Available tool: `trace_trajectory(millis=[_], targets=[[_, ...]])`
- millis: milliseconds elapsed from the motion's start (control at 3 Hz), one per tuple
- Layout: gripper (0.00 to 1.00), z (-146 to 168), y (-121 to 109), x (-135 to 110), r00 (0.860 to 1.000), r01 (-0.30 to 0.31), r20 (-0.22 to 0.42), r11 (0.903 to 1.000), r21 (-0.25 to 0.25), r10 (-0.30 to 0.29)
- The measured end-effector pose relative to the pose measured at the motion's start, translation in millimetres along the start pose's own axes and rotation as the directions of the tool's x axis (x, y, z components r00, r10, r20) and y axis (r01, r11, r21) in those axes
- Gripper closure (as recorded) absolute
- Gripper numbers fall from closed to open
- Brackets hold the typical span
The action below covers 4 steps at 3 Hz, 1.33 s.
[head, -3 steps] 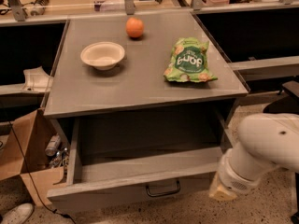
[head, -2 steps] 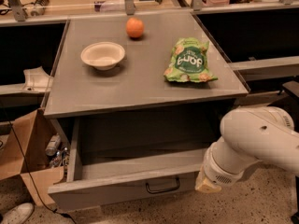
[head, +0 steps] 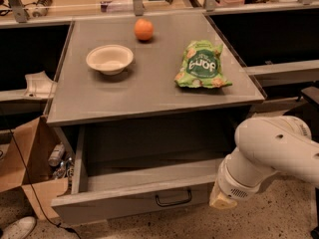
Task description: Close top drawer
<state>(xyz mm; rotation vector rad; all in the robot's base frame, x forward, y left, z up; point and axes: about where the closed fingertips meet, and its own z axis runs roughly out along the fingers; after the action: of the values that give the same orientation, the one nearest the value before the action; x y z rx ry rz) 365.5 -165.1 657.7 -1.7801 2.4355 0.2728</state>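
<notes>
Cardboard box (head: 30, 168): on the floor at about 8 o'clock from the cabinet, with a can or two showing inside.

Bowl (head: 109, 59): pale and empty, sitting on the grey cabinet top (head: 149, 96), toward 10 o'clock of that surface.

Orange (head: 144, 29): at 12 o'clock on the cabinet top, near the back edge and well apart from the bowl.

Top drawer (head: 124, 203): pulled well out toward me, at 6 o'clock below the cabinet top. I can see nothing inside the drawer. Its flat front hangs far forward of the cabinet face.

Handle (head: 173, 199): a small black loop at the centre of the drawer front, with nothing on it.

Chip bag (head: 202, 65): green, lying flat at about 2 o'clock on the cabinet top, away from any edge the drawer passes.

Gripper (head: 222, 201): at the right end of the drawer front, about 3 o'clock from the handle. It is very near that end or touching it. I can't tell which, but it is closed.

Arm (head: 279, 148): a thick white link coming in from 4 o'clock.

What changed: over the last second the arm has moved slightly left, its tip staying near the right end of the drawer front. The drawer itself looks no further in than it was.

What it means: I judge the approach is done and the push has hardly begun, so nearly all of the closing is left. Pressing so far right of centre could rack the drawer on its runners. A push toward 12 o'clock, closer to the handle, looks safer.
</notes>
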Motion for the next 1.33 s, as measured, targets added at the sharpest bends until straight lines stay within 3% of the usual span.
trace_trajectory(millis=[333,667,1000,1333], targets=[[1.00,-1.0,-9.0,-7.0,1.000,-0.006,0.016,0.9998,0.019,0.005],[1.00,-20.4,-35.6,-28.5,0.998,-0.010,0.062,0.9950,0.099,0.004],[1.00,-39.6,-60.5,-54.0,0.996,-0.009,0.093,0.9822,0.188,-0.008],[1.00,-39.3,-60.6,-54.0,0.996,-0.010,0.093,0.9822,0.187,-0.008]])
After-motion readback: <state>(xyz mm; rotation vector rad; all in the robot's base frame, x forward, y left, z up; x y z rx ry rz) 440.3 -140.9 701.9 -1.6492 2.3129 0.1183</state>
